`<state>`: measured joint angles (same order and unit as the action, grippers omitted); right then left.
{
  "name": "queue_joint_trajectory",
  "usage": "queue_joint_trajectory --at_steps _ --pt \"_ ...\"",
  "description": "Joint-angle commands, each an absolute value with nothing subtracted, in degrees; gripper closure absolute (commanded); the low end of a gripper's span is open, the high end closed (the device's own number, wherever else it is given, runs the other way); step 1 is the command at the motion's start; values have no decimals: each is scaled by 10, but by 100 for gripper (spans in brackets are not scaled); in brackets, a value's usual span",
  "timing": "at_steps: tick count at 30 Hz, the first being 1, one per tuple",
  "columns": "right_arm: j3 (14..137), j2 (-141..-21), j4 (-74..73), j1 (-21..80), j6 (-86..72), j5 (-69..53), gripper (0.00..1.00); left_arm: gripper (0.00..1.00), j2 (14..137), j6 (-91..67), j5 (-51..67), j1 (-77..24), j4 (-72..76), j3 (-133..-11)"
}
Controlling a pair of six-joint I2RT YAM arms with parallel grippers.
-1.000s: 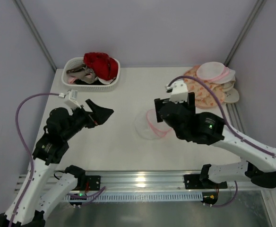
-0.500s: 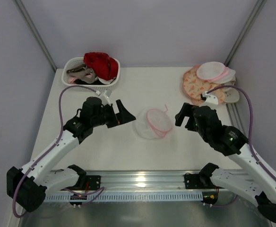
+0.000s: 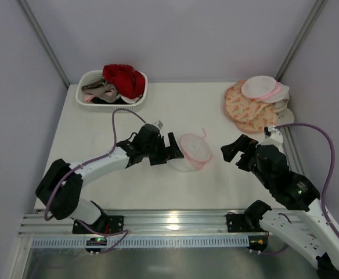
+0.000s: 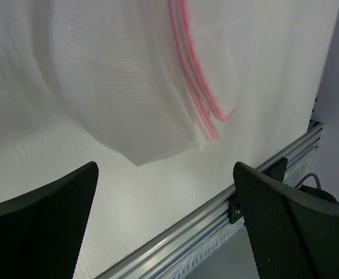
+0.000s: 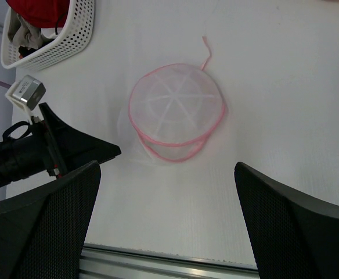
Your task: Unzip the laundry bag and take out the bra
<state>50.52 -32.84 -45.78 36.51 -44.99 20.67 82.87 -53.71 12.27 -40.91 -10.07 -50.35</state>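
Two empty claws, both spread wide — left gripper just beside the laundry bag at mid-table, right gripper nearer the right edge. I judge we're approaching; next, pinch the zipper

The laundry bag is translucent white mesh with a pink zipper rim and a thin pink cord. The table is plain white. The basket is white with slots and holds a red cloth. The pouches are peach with small orange shapes; the top one is white with a pink edge
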Motion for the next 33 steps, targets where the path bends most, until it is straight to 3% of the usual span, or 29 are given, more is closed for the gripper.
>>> queue_joint_trajectory --at_steps 1,9,24,25,29,33 --pt "531 -316 -480 362 -461 217 1 0 873 -547 63 -420 -118 -555" --pt "532 -288 -504 361 -450 228 1 1 923 -570 4 -432 -74 -588" --pt "516 -259 -504 361 -443 219 0 1 1081 -584 24 -446 -51 -708" --pt "515 -257 -506 362 -444 219 1 4 1093 -584 26 -446 -37 -708" --pt "515 -246 -512 362 -446 220 1 37 1117 -593 47 -446 -6 -708" --pt "519 -238 -519 362 -446 222 1 59 1128 -604 57 -446 20 -702"
